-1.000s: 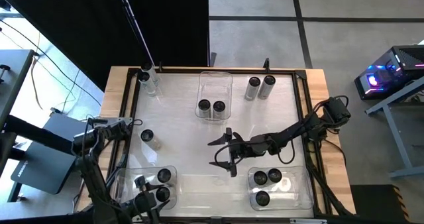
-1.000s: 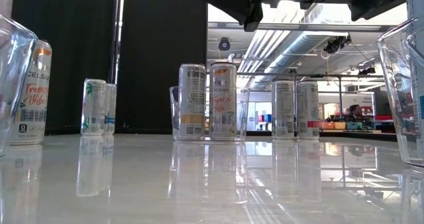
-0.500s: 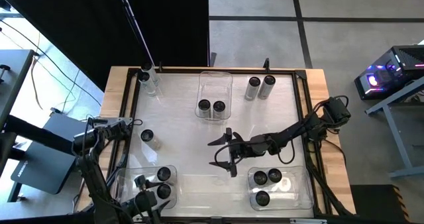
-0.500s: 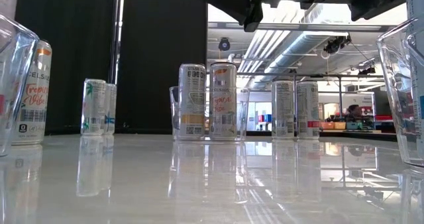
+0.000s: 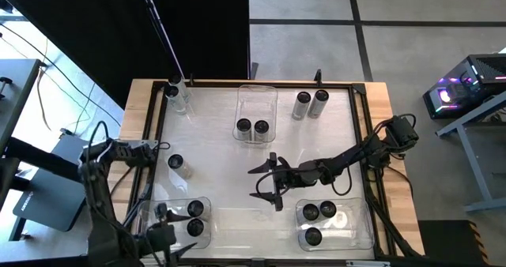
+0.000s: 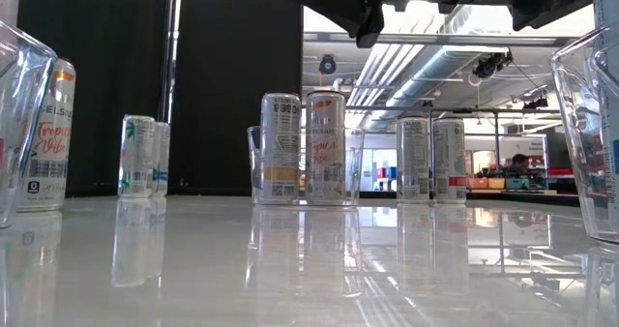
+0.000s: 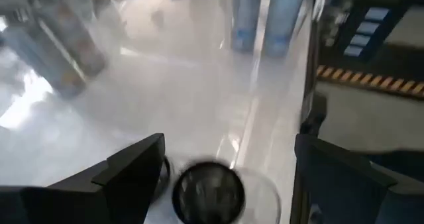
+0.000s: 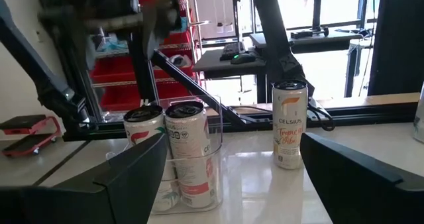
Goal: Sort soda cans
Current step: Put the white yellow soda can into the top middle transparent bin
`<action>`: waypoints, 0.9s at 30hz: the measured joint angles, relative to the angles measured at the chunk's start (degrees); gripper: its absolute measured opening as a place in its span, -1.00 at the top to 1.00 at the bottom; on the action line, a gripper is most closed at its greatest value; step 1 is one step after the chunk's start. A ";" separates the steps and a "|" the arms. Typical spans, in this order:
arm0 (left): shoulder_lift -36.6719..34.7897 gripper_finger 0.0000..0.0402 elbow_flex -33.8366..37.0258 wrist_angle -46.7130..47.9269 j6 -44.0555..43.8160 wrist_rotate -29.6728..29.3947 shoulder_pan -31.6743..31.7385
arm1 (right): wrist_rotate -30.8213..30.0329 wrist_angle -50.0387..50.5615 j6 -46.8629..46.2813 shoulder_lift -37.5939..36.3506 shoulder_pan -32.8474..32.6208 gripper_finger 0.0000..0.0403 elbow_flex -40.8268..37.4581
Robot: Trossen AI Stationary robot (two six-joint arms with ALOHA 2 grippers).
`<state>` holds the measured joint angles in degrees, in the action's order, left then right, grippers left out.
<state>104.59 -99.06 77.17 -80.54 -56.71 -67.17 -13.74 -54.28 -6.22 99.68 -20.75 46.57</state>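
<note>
1. The soda cans (image 5: 251, 128) are spread over the desk (image 5: 221, 148). Two stand in the clear bin at the far middle (image 5: 257, 101), three in the near right bin (image 5: 360, 227), and two or three, as far as I can tell, in the near left bin (image 5: 150, 216).
2. Loose cans are not yet sorted: a pair at the far right (image 5: 310, 104), a pair at the far left corner (image 5: 178, 95), and a single can by the left edge (image 5: 177, 165).
3. The left gripper (image 5: 162, 237) hangs over the near left bin with its fingers spread wide and nothing between them; its wrist view shows a can top (image 7: 209, 191) just below.
4. The right gripper (image 5: 265, 182) hovers above the middle of the desk, fingers also fully apart and empty, facing the left side.
5. Handling, as I judge it: the cans are tall, slim and rigid, with smooth slippery walls, and a thin wall would dent under hard squeezing. If full, they are weighty for their size and tip easily.
6. The best hold is probably across the body at mid height, fingers square to the wall, lifting straight up.
</note>
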 joint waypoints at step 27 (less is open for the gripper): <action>-30.16 -0.66 26.38 12.84 -10.32 16.51 16.06 | -35.31 22.58 5.20 -16.75 -11.70 -0.70 0.00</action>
<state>74.43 -72.67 90.01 -90.86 -40.20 -51.10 -49.04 -31.70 -1.02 82.93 -32.45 46.57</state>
